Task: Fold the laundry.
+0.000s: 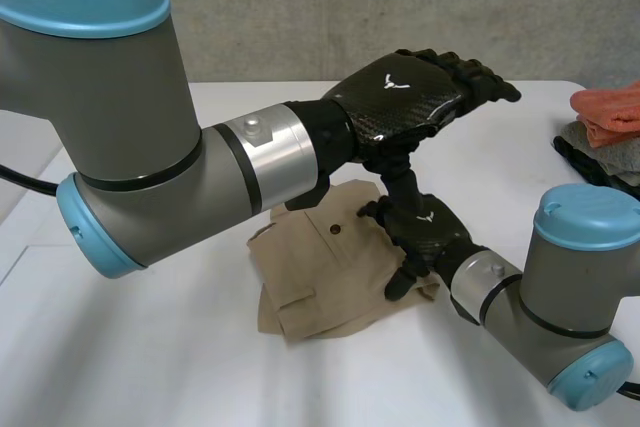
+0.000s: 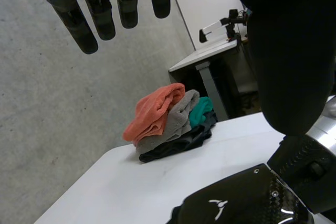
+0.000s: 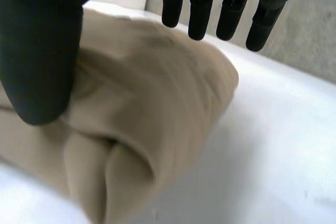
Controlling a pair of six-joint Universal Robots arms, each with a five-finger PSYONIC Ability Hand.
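The left hand hovers, fingers released. The right hand, fingers straight, is at the tan shorts' three o'clock edge.

Garment on table, clothes pile right.

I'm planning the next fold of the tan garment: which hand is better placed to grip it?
Right. The right hand sits low at the edge of the tan garment, open fingers over the cloth. The left hand is raised above it, open, holding nothing.
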